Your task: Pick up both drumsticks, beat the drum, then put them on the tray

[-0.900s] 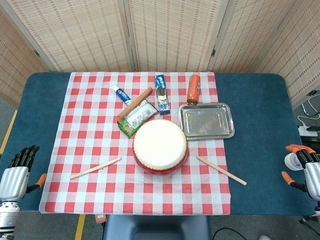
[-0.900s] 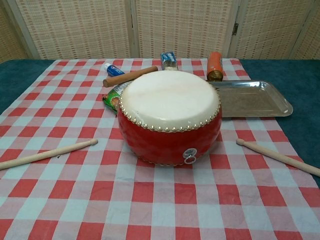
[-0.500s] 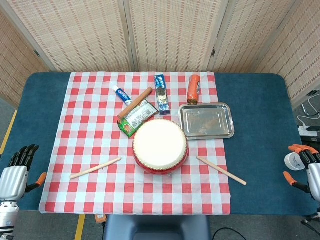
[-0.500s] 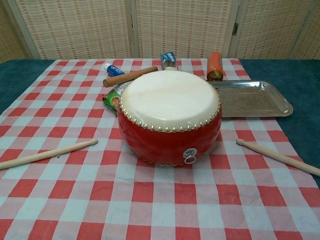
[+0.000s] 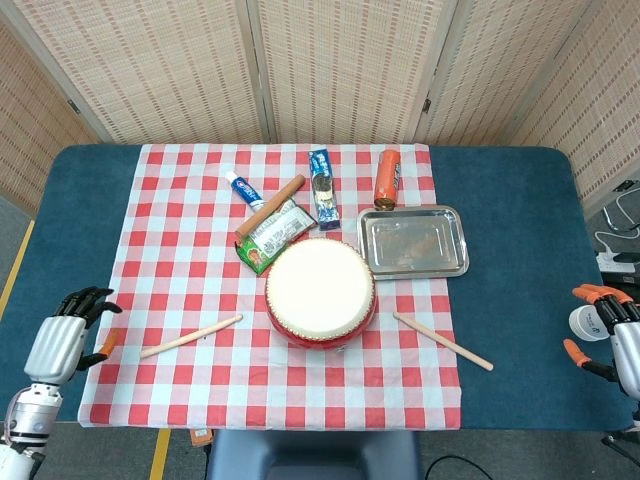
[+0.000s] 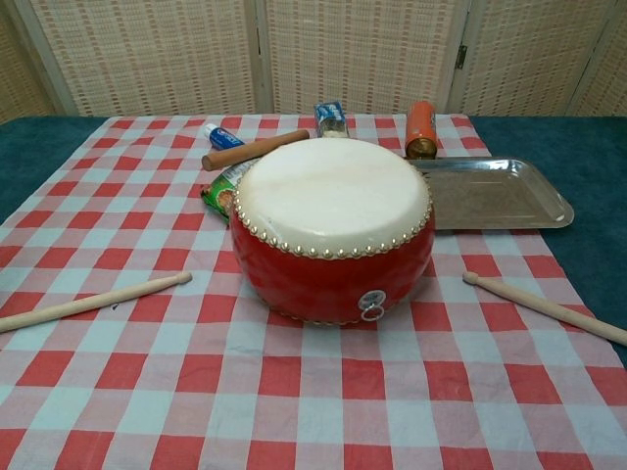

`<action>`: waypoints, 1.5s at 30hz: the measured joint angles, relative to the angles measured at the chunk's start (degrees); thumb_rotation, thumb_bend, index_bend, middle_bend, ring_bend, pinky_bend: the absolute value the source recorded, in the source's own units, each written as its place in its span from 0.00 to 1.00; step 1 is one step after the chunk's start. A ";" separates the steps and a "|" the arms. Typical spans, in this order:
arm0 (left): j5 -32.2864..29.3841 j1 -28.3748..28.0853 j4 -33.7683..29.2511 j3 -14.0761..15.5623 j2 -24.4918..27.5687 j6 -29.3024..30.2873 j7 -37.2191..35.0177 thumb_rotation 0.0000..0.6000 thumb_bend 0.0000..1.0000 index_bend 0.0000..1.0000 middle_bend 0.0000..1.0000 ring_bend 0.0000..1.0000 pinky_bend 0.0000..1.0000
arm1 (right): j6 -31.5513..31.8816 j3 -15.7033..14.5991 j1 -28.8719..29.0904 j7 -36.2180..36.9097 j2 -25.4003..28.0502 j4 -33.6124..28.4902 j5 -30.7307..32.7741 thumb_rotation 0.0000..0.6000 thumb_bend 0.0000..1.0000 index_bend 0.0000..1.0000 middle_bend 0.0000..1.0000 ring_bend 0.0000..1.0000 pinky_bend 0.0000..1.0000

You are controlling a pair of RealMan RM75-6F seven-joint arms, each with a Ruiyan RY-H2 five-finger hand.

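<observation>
Wooden left drumstick (image 5: 190,336) and right drumstick (image 5: 442,340) lay slanted, tips toward the drum (image 5: 320,291); left hand (image 5: 66,335) and right hand (image 5: 612,335) were empty, fingers apart.

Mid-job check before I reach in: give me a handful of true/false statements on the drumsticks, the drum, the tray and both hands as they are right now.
1. Both drumsticks lie on the checkered cloth, one on each side of the drum. True: the left drumstick and the right drumstick lie flat.
2. The left hand grips a drumstick. False: it holds nothing, its fingers apart, beside the cloth's edge.
3. The tray holds a drumstick. False: no drumstick lies in it.
4. The right hand is at the table's far right edge, away from the right drumstick. True.
5. The drum lies tipped on its side. False: it stands upright, skin facing up.
</observation>
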 measured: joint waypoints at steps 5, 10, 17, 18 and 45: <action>-3.23 -3.73 -1.22 -0.33 -2.65 -8.04 3.63 1.00 0.46 0.42 0.22 0.14 0.16 | -0.77 -0.18 0.43 0.88 -0.30 0.83 -0.07 1.00 0.18 0.26 0.22 0.18 0.32; -9.48 -6.90 -1.14 -1.10 -7.46 -12.74 10.27 1.00 0.40 0.41 0.21 0.12 0.13 | -1.04 -0.20 0.49 1.28 -0.29 1.12 0.21 1.00 0.18 0.25 0.22 0.18 0.32; -17.53 -9.32 0.37 -1.58 -12.91 -15.76 18.54 1.00 0.37 0.39 0.18 0.10 0.12 | -0.82 -0.35 0.21 1.62 -0.22 1.36 0.37 1.00 0.18 0.26 0.22 0.18 0.32; -18.65 -9.53 0.57 -1.64 -13.65 -15.91 19.36 1.00 0.37 0.39 0.18 0.10 0.12 | -0.86 -0.35 0.21 1.72 -0.20 1.36 0.42 1.00 0.18 0.26 0.22 0.18 0.32; -29.54 -12.56 4.34 -2.10 -20.47 -16.11 26.77 1.00 0.40 0.50 0.18 0.09 0.12 | -0.14 -0.53 -0.45 2.94 0.19 1.35 0.57 1.00 0.18 0.25 0.22 0.18 0.32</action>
